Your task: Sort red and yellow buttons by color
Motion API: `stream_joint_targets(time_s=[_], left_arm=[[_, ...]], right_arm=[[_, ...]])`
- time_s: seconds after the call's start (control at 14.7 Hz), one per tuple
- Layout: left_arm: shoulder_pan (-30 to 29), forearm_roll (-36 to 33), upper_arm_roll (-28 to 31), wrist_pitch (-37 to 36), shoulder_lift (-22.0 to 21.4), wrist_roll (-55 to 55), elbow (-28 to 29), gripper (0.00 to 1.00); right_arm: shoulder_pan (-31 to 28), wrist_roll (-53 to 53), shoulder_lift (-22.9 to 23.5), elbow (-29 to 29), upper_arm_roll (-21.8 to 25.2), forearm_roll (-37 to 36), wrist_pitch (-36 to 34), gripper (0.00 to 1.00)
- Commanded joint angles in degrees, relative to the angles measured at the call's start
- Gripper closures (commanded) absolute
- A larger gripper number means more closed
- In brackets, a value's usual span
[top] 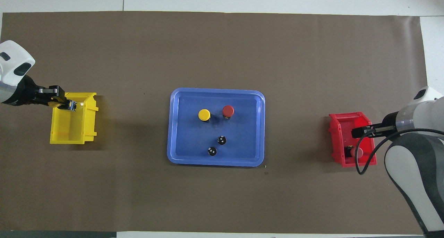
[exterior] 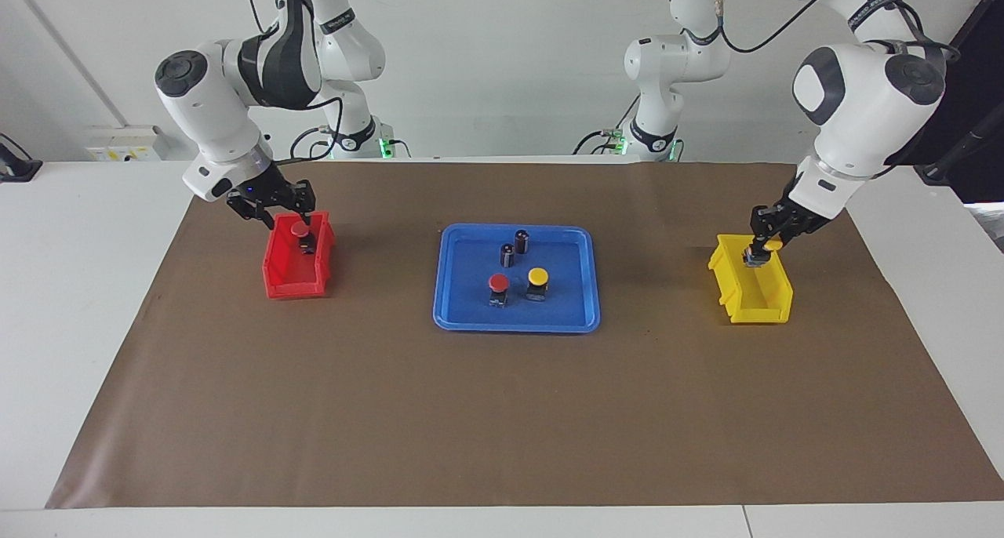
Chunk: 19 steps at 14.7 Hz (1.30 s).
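My left gripper is shut on a yellow button and holds it over the end of the yellow bin that is nearer the robots. My right gripper is open just above the red bin. A red button lies in that bin below it; it also shows in the overhead view. On the blue tray stand one red button and one yellow button, side by side.
Two dark upright cylinders stand on the tray, nearer the robots than the buttons. The red bin is at the right arm's end of the brown mat, the yellow bin at the left arm's end.
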<state>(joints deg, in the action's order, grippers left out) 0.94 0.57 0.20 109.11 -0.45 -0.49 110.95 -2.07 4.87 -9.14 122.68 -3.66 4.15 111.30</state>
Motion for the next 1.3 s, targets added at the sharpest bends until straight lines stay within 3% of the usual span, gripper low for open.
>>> stream_joint_targets(time_s=[0.0,0.27,0.41,0.61,0.89,1.23], left_arm=[[-1.9,-0.5,-0.7,3.5,-1.1,2.2,4.2,0.99],[-1.9,-0.5,-0.6,7.9,-2.1,2.3,10.0,0.99],[-2.3,-0.5,-0.5,9.4,-2.1,2.5,11.7,0.99],[-2.8,-0.5,-0.6,10.4,-2.1,2.5,13.5,0.99],[-4.9,-0.5,-0.6,14.2,-3.0,5.5,18.2,0.99],[-5.7,-0.5,-0.6,15.3,-2.9,6.0,19.5,0.99]], right_arm=[[8.9,-12.3,7.2,-9.7,-0.3,-1.2,-1.3,0.2],[21.7,-29.3,19.4,-25.1,-0.3,-3.8,-1.4,0.18],[26.5,-35.2,23.9,-26.8,-0.3,-5.7,3.3,0.08],[31.1,-40.5,31.5,-32.5,-0.3,-9.1,4.6,0.08],[32.8,-43.6,33.0,-28.0,-0.3,-10.5,10.8,0.16],[32.9,-44.9,32.3,-22.7,-0.4,-10.2,15.2,0.28]])
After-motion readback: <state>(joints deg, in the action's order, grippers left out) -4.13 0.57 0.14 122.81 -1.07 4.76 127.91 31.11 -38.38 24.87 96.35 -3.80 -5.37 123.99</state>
